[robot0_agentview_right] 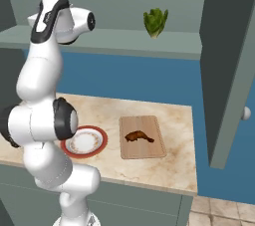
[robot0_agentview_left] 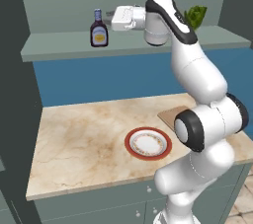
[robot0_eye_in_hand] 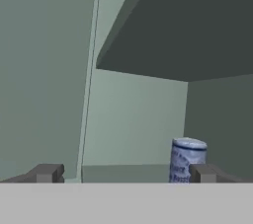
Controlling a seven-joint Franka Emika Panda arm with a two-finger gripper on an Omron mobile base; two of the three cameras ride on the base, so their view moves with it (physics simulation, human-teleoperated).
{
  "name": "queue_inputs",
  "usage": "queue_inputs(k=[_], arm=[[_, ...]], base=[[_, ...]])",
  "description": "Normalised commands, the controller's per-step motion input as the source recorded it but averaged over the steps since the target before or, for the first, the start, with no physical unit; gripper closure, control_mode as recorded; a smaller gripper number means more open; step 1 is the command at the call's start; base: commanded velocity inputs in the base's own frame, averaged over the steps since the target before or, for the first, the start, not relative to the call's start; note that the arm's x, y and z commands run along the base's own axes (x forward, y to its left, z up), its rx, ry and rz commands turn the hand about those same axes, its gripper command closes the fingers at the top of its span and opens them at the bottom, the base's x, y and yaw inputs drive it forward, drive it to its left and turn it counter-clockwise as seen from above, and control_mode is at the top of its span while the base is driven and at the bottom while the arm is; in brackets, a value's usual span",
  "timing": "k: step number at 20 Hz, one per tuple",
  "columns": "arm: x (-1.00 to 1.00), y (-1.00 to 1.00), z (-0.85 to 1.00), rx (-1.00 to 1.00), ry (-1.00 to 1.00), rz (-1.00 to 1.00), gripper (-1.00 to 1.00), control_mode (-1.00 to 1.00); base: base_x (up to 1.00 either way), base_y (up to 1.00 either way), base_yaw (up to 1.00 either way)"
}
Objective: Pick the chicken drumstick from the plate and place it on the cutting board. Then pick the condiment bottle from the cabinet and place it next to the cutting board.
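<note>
Gripper [robot0_agentview_left: 112, 19] up at the cabinet [robot0_agentview_left: 59, 45] shelf, jaws spread wide and empty, bottle [robot0_agentview_left: 99, 29] upright just beside it. Right base view: drumstick [robot0_agentview_right: 138, 137] lies on the board [robot0_agentview_right: 142, 137], plate [robot0_agentview_right: 84, 142] bare. Hand view: blue-grey cap [robot0_eye_in_hand: 187, 160] by one fingertip [robot0_eye_in_hand: 203, 172]. Likely rigid, light, slick; grip the wide body, not the neck.

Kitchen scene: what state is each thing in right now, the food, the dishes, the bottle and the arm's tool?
Drumstick: lying on the board.
Board: flat on the counter, beside the plate.
Plate: empty.
Bottle: upright on the shelf, capped, not held.
Tool: open, level with the bottle's cap, holding nothing.
Shelf: carries the bottle and a leafy vegetable.
Leafy vegetable: standing on the shelf, untouched.
</note>
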Motion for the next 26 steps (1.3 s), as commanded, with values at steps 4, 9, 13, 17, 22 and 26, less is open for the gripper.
queue_inputs(k=[4,9,13,17,22,26], arm=[[0.25,0.02,-0.02,0.0,0.0,0.0,-1.0,-1.0],[0.25,0.04,-0.05,0.0,0.02,0.0,-1.0,-1.0],[0.25,0.06,-0.06,0.0,0.02,0.0,-1.0,-1.0],[0.24,0.06,-0.03,0.0,0.02,0.0,-1.0,-1.0],[0.23,0.06,-0.03,0.0,0.02,0.0,-1.0,-1.0],[0.09,0.09,0.0,0.0,0.01,0.0,-1.0,-1.0]], base=[[0.0,0.0,0.0],[0.0,0.0,0.0],[0.0,0.0,0.0],[0.0,0.0,0.0],[0.0,0.0,0.0],[0.0,0.0,0.0]])
